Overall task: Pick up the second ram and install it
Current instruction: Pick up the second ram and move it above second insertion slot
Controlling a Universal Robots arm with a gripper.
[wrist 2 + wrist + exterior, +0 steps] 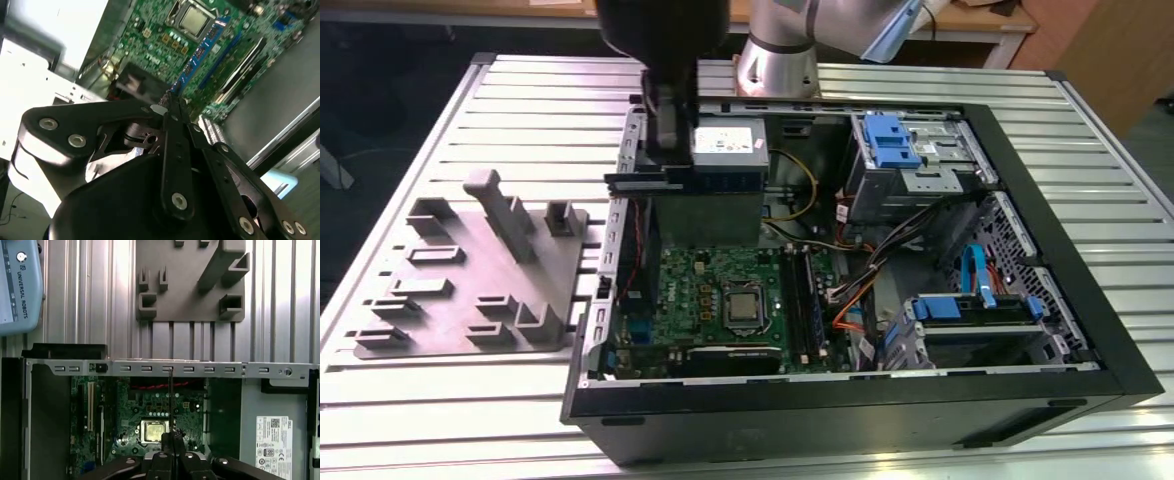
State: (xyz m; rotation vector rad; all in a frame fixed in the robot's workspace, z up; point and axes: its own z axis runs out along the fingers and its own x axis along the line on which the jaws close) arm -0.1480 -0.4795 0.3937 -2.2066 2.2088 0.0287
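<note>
Table: you see a ribbed metal table (427,130) that carries everything.
Holder: at the exterior view's left, a grey holder (454,310) with upright pegs and pockets lies flat on the table, just beside the case. In the first wrist view the holder (190,270) lies beyond the case wall.
Gripper: the gripper (670,170) hangs above the case, on the side near the holder. Its fingers are pressed together and pinch the ram, as you see in both wrist views (167,105) (172,436).
Ram: the ram (720,182) is in the air, held level with its long side horizontal, in front of the power supply (727,145). In the second wrist view the ram (200,55) is a blue strip that runs out from the fingertips. In the first wrist view the ram (170,395) is a thin line, seen edge-on over the motherboard.
Case: the black case (854,395) lies on its side, open.
Motherboard: the green motherboard (700,275) lies on the case floor, below the ram.
Processor: the processor (744,308) sits bare in its socket.
Slots: long black slots (803,300) run just beside the processor, toward the exterior view's right. You cannot tell if one is filled.
Drive cages: two drive cages (901,140) with blue handles stand at the exterior view's right.
</note>
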